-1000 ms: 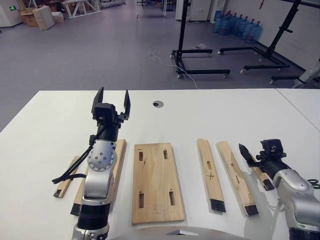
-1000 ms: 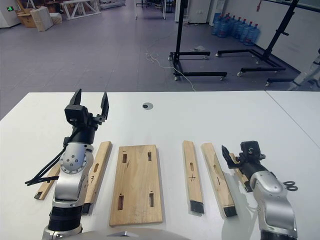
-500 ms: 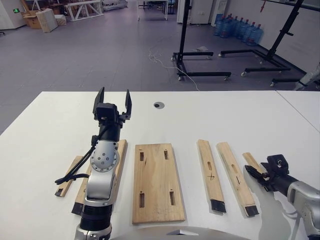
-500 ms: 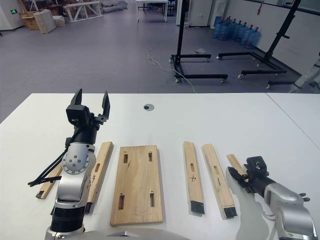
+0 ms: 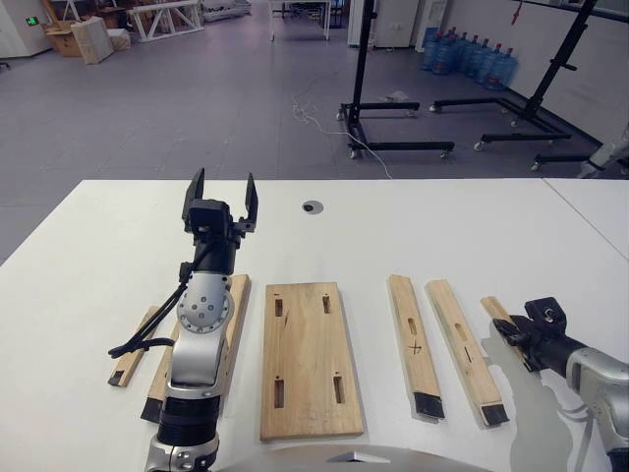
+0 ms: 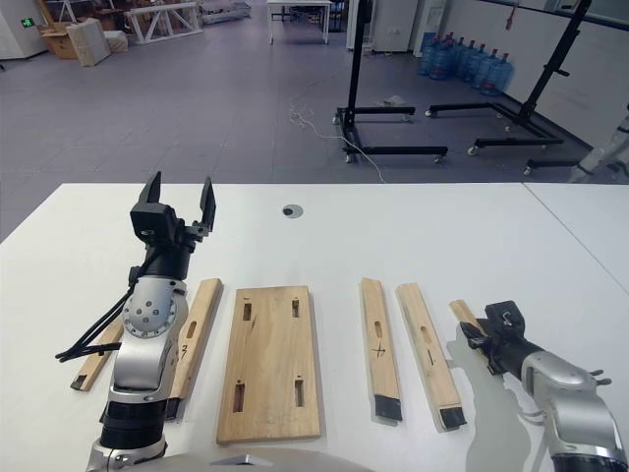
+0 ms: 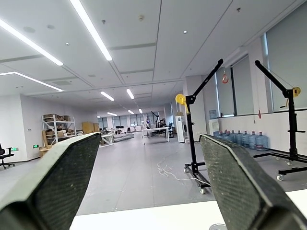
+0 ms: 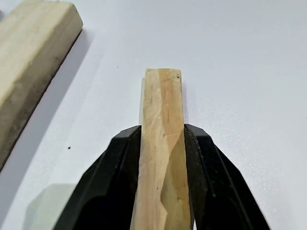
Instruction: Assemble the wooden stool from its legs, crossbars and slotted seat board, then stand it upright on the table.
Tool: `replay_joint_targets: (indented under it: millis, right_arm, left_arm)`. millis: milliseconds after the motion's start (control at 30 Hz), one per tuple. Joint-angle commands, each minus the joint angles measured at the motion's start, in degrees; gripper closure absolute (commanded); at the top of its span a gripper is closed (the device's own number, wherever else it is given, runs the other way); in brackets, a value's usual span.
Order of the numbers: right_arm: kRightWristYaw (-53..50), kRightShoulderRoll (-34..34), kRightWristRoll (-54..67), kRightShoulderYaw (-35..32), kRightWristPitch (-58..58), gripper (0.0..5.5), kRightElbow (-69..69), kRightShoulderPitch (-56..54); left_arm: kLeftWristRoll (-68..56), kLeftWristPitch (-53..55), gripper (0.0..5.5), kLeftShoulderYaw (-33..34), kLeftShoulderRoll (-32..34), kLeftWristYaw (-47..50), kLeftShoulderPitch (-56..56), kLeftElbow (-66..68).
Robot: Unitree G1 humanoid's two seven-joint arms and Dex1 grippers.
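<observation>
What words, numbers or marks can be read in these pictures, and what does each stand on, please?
"X": pencilled on the pale slotted wooden leg right of the flat wooden seat board.
"3", probably: on the long wooden leg just left of that board.
Green wall sign, far back: too small to read.

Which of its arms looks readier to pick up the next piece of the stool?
Right. The right gripper is closed on the short crossbar, which lies on the table. The left gripper is open, raised and empty, pointing away from the parts.
</observation>
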Motion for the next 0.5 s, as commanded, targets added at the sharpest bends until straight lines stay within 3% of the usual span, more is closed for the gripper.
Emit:
replay_joint_targets:
  millis: [33,167,267,400,500]
  right_arm:
    - [-5.1,4.9,-2.7,2.5,-2.2,4.20,10.8,-9.1]
    - [-10.4,7.2,-5.6,3.7,-14.5,4.21,22.7,-32.9]
    - [-11.7,10.9,-5.2,5.4,-18.4,4.21,23.1,-44.0]
    - [-9.2,18.0,-4.1,10.9,-20.2,4.21,15.5,-49.0]
    - [-4.6,22.8,-6.3,19.6,-24.7,4.21,8.8,-45.7]
  left_arm:
    - [-1.3,-1.0,1.74,0.7,0.7,-0.9,-1.7,2.5]
    - [-3.5,-1.9,1.74,1.6,1.9,-3.1,-5.0,6.0]
    - [-6.3,-2.2,1.74,2.3,2.4,-5.2,-7.6,8.6]
    - [-16.5,1.3,1.74,3.6,0.9,-10.3,-8.4,9.0]
    - [-34.6,11.7,1.74,4.0,-1.7,-17.6,-7.3,6.0]
